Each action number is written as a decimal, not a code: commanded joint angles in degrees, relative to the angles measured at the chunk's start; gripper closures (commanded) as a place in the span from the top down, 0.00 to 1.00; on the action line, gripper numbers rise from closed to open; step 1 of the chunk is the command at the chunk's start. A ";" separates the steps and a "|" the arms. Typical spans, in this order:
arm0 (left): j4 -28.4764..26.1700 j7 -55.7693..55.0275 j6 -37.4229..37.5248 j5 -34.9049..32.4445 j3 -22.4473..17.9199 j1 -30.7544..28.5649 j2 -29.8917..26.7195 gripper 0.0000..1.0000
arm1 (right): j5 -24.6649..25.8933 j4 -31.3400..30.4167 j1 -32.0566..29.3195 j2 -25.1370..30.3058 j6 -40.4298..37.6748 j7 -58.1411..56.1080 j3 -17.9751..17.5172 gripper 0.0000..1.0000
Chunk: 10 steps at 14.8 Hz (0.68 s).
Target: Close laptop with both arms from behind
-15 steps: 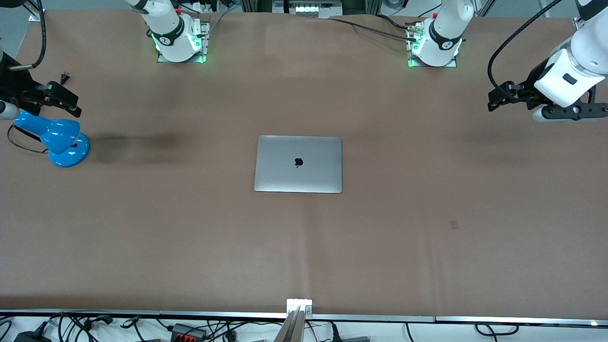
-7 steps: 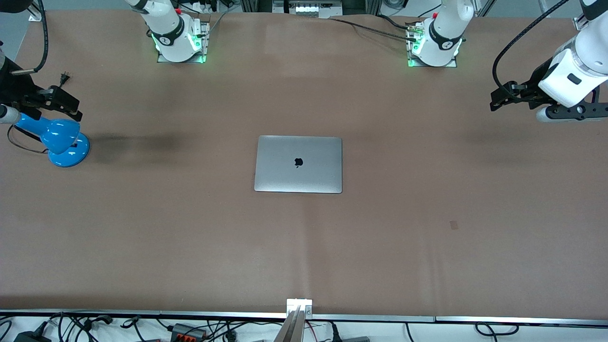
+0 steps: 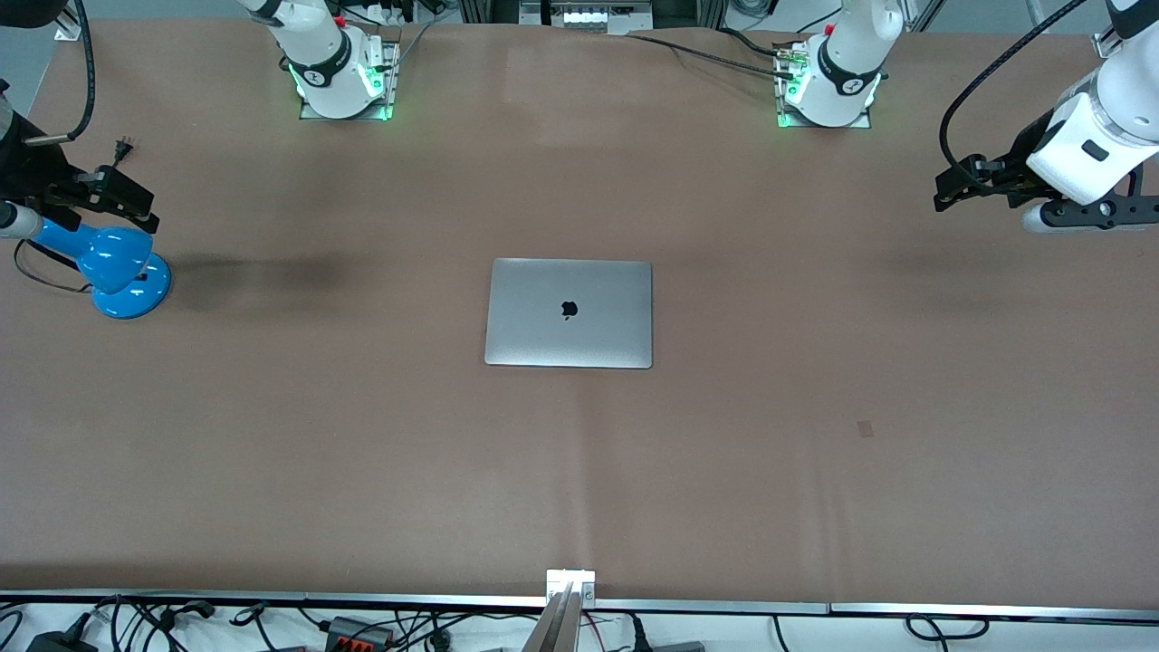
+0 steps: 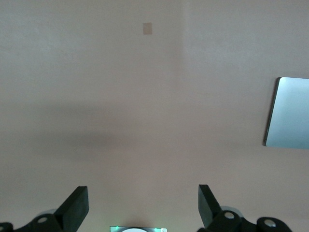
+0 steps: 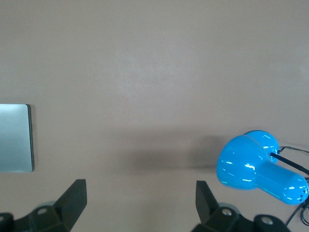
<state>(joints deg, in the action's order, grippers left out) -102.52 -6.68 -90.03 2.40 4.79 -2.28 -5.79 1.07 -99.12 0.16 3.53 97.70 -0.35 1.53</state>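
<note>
The silver-grey laptop (image 3: 569, 312) lies flat in the middle of the table with its lid down and the black apple logo facing up. An edge of the laptop (image 4: 289, 113) shows in the left wrist view, and another edge of the laptop (image 5: 14, 137) in the right wrist view. My left gripper (image 3: 1087, 215) hangs over the left arm's end of the table, well away from the laptop. In its own view the left gripper (image 4: 143, 205) is open over bare table. My right gripper (image 3: 18, 217) hangs over the right arm's end of the table, above the lamp. The right gripper (image 5: 141, 200) is open too, with nothing between its fingers.
A blue desk lamp (image 3: 113, 267) stands with its cord at the right arm's end of the table; the lamp (image 5: 260, 169) also shows in the right wrist view. A small dark patch (image 3: 866, 428) marks the table cover. The arm bases (image 3: 340, 77) (image 3: 828, 81) stand along the table's edge.
Both hands have stayed almost still over the table's ends. The laptop has not moved and both grippers stay open.
</note>
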 commanded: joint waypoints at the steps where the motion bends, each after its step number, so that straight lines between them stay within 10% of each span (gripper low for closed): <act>1: 1.00 0.62 1.09 1.21 -0.66 0.44 -0.01 1.00 | 0.17 0.15 -2.18 -0.01 0.39 -0.70 -1.96 1.00; 10: 1.00 0.62 1.18 1.30 -1.01 0.35 0.08 1.00 | -0.01 -0.20 -2.00 -0.10 -0.41 -0.44 -1.97 1.00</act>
<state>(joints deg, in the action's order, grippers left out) -102.52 -6.68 -89.98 2.57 4.50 -2.29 -5.79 1.06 -99.12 -0.59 3.27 97.64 -0.35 0.59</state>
